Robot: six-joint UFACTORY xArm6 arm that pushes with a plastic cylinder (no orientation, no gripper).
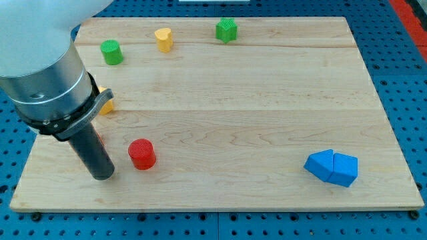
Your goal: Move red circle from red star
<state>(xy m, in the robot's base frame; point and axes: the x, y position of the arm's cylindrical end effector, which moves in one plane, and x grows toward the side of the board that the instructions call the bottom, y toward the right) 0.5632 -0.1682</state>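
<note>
The red circle (141, 154) stands on the wooden board (253, 120) near the view's bottom left. My tip (102, 177) rests on the board just left of it, a small gap apart. A sliver of red (99, 138) shows behind the rod, on its right edge; it looks like the red star, mostly hidden, so its shape cannot be made out. The red circle lies to the right of and slightly below that sliver.
A green circle (111, 52), a yellow heart (163, 39) and a green star (227, 30) sit along the view's top. A yellow block (107, 106) peeks out behind the arm. Two blue blocks (320, 165) (345, 169) touch at the bottom right.
</note>
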